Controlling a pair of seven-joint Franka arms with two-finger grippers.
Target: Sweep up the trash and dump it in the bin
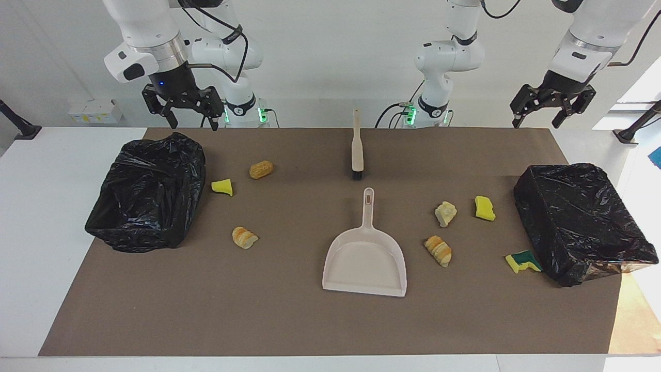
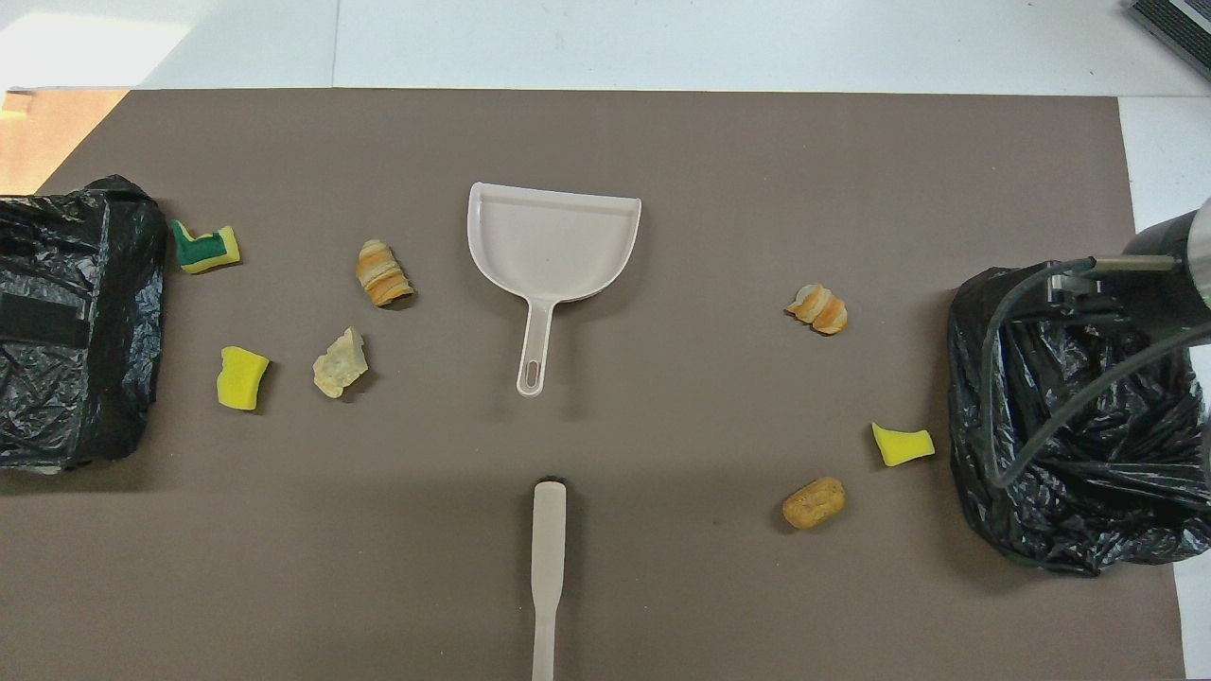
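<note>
dustpan [image 1: 364, 258] mid-mat | trash [image 1: 438, 250] scattered beside | both end effectors raised, open

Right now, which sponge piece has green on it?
The sponge lying right beside the bin at the left arm's end of the table. It is yellow with a green layer; the other two sponge pieces are plain yellow.

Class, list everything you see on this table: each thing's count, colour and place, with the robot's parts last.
Bins: two, black-bagged, one at each end of the table.
Dustpan: one, beige, mid-table.
Brush: one, beige handle, nearer the robots than the dustpan.
Trash: seven scraps, yellow, tan and one yellow-green; three toward the right arm's end, four toward the left arm's.
Mat: one, brown, under everything.
Right gripper: open, raised, waiting.
Left gripper: open, raised, waiting.
</note>
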